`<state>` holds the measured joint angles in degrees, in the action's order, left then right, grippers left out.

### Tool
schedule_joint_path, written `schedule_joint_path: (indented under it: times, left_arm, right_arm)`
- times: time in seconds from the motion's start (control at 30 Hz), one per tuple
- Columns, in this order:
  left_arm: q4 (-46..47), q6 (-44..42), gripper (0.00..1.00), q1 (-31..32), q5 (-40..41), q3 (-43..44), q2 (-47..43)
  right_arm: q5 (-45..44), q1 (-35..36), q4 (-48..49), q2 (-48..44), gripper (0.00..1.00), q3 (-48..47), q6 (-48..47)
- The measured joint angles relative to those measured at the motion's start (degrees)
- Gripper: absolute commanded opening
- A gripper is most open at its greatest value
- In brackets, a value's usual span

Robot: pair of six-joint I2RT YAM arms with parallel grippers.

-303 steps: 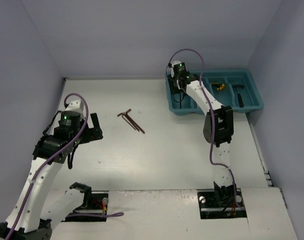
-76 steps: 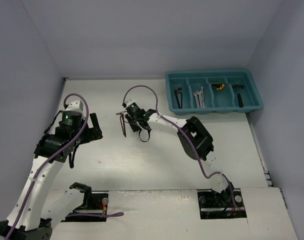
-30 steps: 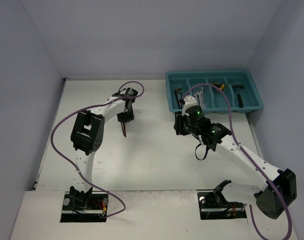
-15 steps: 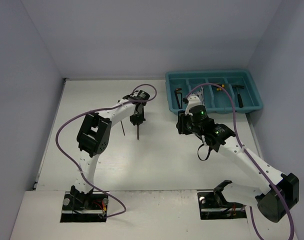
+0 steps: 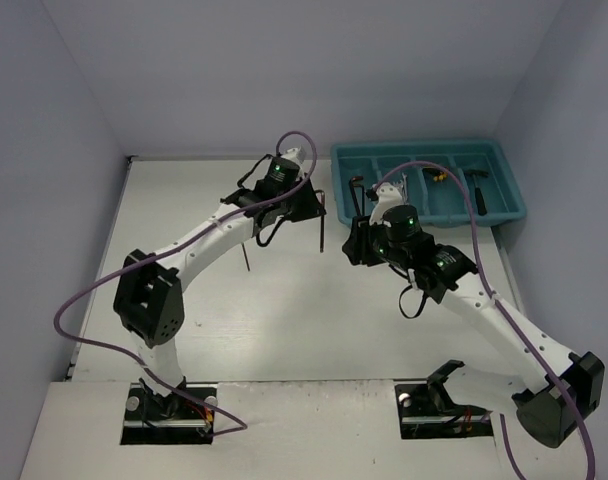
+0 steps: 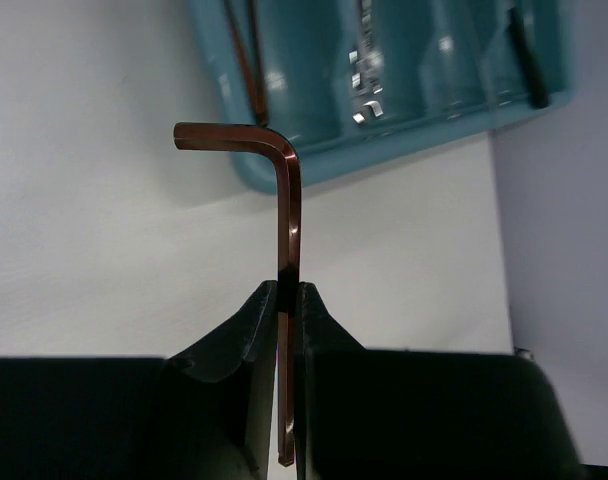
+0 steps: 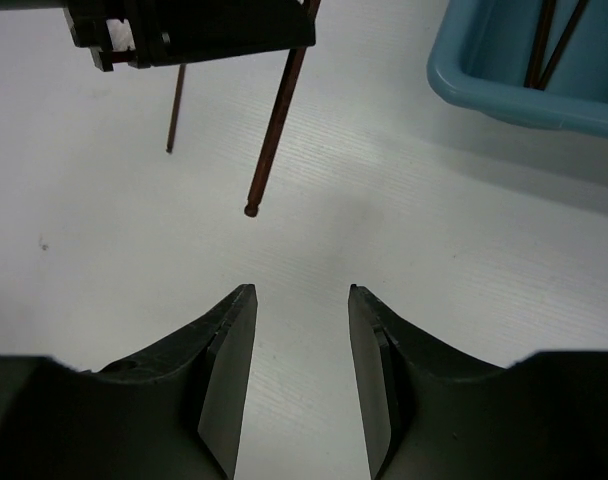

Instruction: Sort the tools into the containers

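My left gripper (image 6: 288, 288) is shut on the long leg of a reddish L-shaped hex key (image 6: 289, 200), held off the table just left of the teal tray (image 5: 512, 190). In the top view that hex key (image 5: 322, 222) hangs at my left gripper (image 5: 317, 205). A second hex key (image 5: 246, 256) lies on the table further left. My right gripper (image 7: 302, 290) is open and empty, well above the table beside the held hex key (image 7: 279, 120). The tray's compartments hold hex keys (image 6: 244, 50), silver wrenches (image 6: 364, 80), yellow-and-black pieces (image 5: 437, 175) and a black hammer-like tool (image 5: 479, 190).
The tray (image 6: 284, 165) sits at the table's back right, near the right wall. My right arm (image 5: 464, 290) crosses the table in front of the tray and hides part of its left compartments. Purple cables loop above both arms.
My left gripper closed on the hex key and carried it off the table, right toward the tray. My right gripper has opened a little wider and moved up from the tray to in front of it.
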<state>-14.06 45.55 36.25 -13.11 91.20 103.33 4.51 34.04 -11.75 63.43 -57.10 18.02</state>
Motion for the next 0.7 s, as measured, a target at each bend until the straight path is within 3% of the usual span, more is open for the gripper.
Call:
schedule_joint_path:
  times: [0.13, 0.37, 0.53, 0.63, 0.7]
  left_arm:
    - [0.77, 0.02, 0.00, 0.03, -2.23, 9.63, 5.04]
    - [2.70, -0.54, 0.01, 0.07, -2.57, 32.96, 24.15]
    - [4.05, -0.13, 0.23, -0.04, -0.57, 39.98, 34.66]
    - [4.41, 0.07, 0.54, -0.07, 0.69, 40.39, 38.40]
    - [4.84, 0.02, 0.64, -0.07, 1.22, 40.39, 39.55]
  right_arm:
    - [-2.17, -0.24, 0.03, -2.33, 0.42, -0.71, 0.88]
    - [-6.37, -0.29, 0.13, -11.50, 0.44, 0.18, 2.98]
    - [-7.29, -0.33, -0.61, -16.14, 0.47, 1.72, 4.20]
    - [-7.58, -0.33, -1.54, -17.62, 0.48, 2.36, 4.42]
    - [-7.71, -0.33, -2.03, -18.26, 0.48, 2.74, 4.42]
